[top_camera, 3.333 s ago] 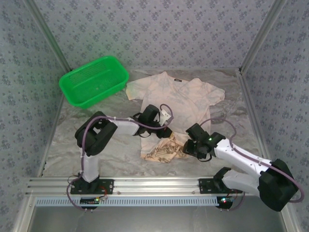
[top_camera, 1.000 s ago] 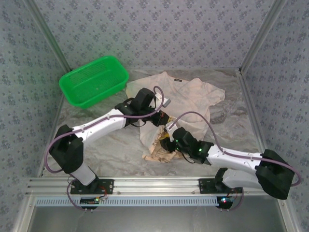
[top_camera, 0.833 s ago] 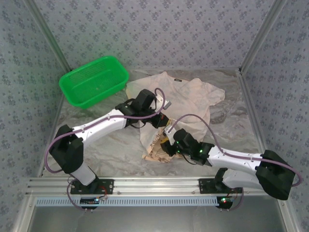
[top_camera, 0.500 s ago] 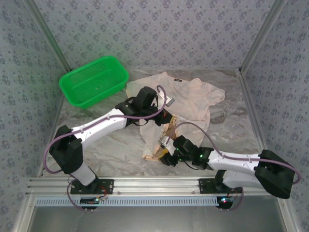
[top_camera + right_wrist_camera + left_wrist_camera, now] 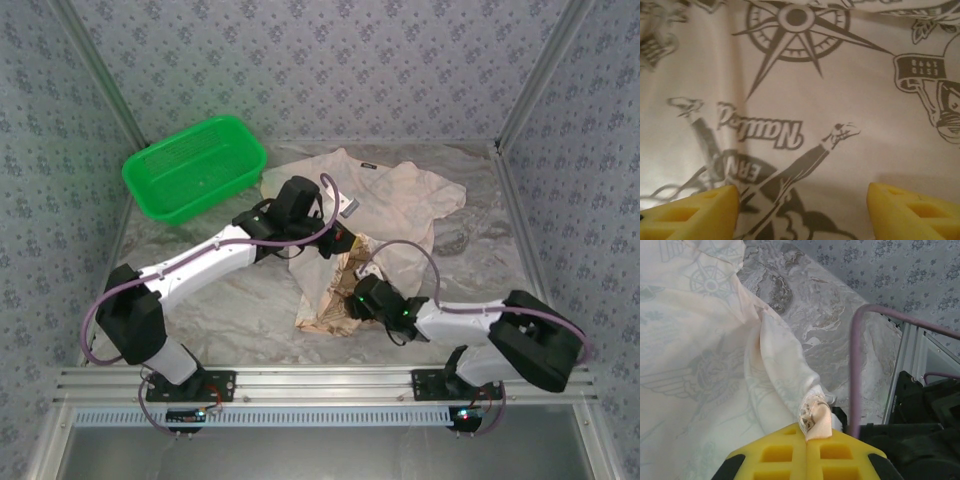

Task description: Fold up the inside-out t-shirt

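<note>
– From above, can you make out the fingertips?
– Only the left gripper's; the right gripper's body hides its own. The t-shirt [image 5: 400, 195] lies on the table [image 5: 230, 300] beside the green basket [image 5: 195, 165]. The left gripper [image 5: 340, 240] is at a bunched fold, and the right gripper [image 5: 352, 300] is at the printed hem.
– And the left wrist view?
– The left gripper [image 5: 807, 434] is clenched on a pinch of the pale t-shirt [image 5: 700, 365] edge.
– Right wrist?
– The right gripper [image 5: 802, 200] is spread wide, grasping nothing, with printed t-shirt [image 5: 795, 115] beneath. Its fingers are cut off at the frame.
– Anything changed?
– The right arm's elbow has drawn in since half a second ago.
</note>
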`<state>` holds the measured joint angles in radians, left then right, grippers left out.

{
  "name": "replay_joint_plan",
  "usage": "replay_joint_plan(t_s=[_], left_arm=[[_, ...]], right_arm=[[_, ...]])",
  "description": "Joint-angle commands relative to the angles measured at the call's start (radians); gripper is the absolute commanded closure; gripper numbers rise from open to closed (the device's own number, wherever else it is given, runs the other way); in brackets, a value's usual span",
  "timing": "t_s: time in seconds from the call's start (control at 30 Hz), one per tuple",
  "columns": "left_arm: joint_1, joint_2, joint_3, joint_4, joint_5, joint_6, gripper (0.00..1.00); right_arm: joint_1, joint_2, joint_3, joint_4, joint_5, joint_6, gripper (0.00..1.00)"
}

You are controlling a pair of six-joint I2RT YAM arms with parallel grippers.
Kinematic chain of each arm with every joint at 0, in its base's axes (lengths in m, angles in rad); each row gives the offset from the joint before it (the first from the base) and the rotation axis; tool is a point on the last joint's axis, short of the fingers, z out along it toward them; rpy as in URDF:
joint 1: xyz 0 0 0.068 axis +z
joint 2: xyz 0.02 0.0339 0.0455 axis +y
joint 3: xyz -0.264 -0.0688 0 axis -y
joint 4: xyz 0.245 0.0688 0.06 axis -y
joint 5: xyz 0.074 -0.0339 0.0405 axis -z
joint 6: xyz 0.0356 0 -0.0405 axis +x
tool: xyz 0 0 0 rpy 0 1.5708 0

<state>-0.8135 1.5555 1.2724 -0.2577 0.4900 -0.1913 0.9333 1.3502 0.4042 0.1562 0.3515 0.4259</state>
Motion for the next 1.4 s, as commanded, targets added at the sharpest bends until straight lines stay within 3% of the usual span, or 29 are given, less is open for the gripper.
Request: replay_joint_plan(t_s=[0.0,0.23,0.27,0.47,0.57,0.6,0.73,0.87,1.03,1.13,1.27,1.37], left_arm=[[0.007,-0.023,0.010,0.020,0.039,0.002,1.00],[0.014,-0.041,0.012,0.027,0.041,-0.014,1.00],[0.015,-0.046,0.011,0.028,0.040,-0.015,1.00],[0.027,-0.058,0.015,0.037,0.037,-0.030,1.00],[0.038,-0.052,0.022,0.036,0.041,-0.040,1.00],[0.042,-0.052,0.024,0.036,0.042,-0.041,1.00],[0.063,-0.062,0.023,0.028,0.023,-0.061,1.00],[0.104,-0.110,0.008,0.006,-0.070,-0.111,1.00],[0.182,-0.200,-0.057,-0.042,-0.215,-0.169,1.00],[0.271,-0.221,-0.159,-0.044,-0.281,-0.161,1.00],[0.379,-0.239,-0.340,-0.007,-0.329,-0.194,1.00],[0.402,-0.288,-0.509,0.033,-0.441,-0.220,1.00]], right_arm=[[-0.015,0.062,0.073,0.013,0.085,0.070,0.27],[-0.085,0.093,0.148,-0.024,-0.005,0.053,0.17],[-0.095,0.096,0.151,-0.023,-0.011,0.053,0.09],[-0.134,0.238,0.201,-0.017,-0.014,0.031,0.10],[-0.154,0.298,0.220,-0.015,-0.082,-0.002,0.20],[-0.156,0.308,0.226,-0.029,-0.096,-0.011,0.27],[-0.176,0.265,0.188,-0.024,-0.263,-0.113,0.74],[-0.180,0.092,0.163,-0.098,-0.396,-0.265,1.00],[-0.203,-0.258,0.229,-0.253,-0.643,-0.537,1.00],[-0.269,-0.382,0.297,-0.289,-0.785,-0.591,1.00],[-0.368,-0.419,0.384,-0.300,-0.901,-0.620,1.00],[-0.435,-0.382,0.453,-0.336,-0.851,-0.617,1.00]])
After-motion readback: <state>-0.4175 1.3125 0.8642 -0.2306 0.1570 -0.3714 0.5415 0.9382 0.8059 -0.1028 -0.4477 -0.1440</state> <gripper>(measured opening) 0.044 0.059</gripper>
